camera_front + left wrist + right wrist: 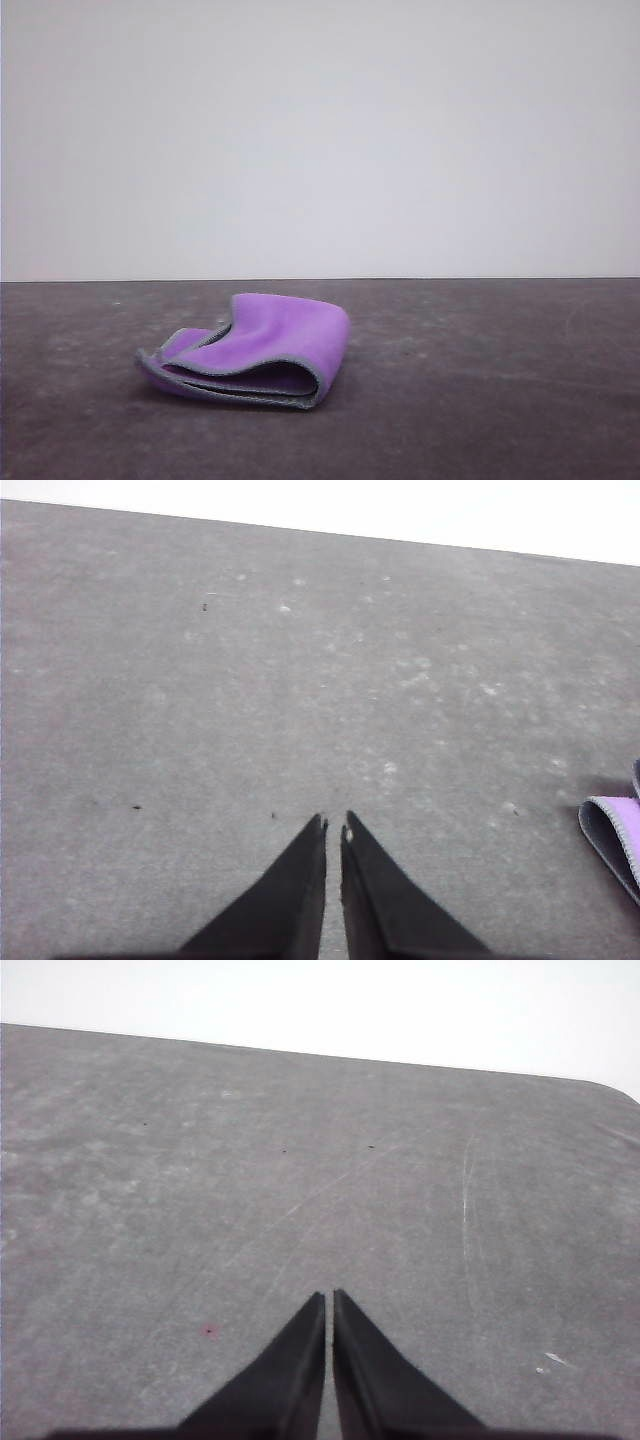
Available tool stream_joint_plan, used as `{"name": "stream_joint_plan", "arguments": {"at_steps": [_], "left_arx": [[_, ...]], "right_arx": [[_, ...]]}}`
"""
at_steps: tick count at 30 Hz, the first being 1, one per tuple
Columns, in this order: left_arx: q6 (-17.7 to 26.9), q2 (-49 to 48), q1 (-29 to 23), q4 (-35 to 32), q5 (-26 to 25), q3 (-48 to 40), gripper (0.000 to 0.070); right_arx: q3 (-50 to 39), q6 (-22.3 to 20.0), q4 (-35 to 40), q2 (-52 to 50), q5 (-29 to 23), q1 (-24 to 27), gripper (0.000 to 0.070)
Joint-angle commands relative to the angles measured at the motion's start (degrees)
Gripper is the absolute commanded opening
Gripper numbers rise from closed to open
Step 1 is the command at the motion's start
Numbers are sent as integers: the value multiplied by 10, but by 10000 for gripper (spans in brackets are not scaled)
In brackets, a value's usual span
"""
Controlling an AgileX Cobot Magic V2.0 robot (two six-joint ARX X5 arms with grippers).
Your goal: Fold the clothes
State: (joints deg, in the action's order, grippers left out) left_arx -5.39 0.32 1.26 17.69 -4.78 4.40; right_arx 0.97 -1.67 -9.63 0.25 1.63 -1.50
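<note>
The cloth [262, 348] lies loosely doubled on the worktop [500, 400]; both end effectors [333, 830] [329, 1298], pressed together and empty, risk pinching both springy layers

The small soft folded cloth [262, 345] shows bright purple on its outer face, trimmed with a grey stitched edge; a dark grey face peeks out in the left wrist view. The flat tabletop [500, 400] is dark mottled grey, flecked with pale specks and faint scratches. The wall [320, 130] behind is plain off-white. Both grippers' tapered fingers [290, 900] are matte black.
</note>
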Motion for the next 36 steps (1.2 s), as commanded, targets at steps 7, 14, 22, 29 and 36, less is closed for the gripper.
{"name": "stream_joint_plan", "arguments": {"at_steps": [7, 14, 22, 29, 36], "left_arx": [[1, 0, 0, 5, 1, -11, 16], [1, 0, 0, 5, 1, -11, 16], [1, 0, 0, 5, 1, -11, 16], [1, 0, 0, 5, 1, -11, 16], [1, 0, 0, 5, 1, -11, 16]], "right_arx": [[-3, 6, 7, 0, -2, 0, 12], [-3, 6, 7, 0, -2, 0, 12], [-3, 6, 7, 0, -2, 0, 12], [-3, 6, 7, 0, -2, 0, 12], [-3, 6, 7, 0, -2, 0, 12]]}}
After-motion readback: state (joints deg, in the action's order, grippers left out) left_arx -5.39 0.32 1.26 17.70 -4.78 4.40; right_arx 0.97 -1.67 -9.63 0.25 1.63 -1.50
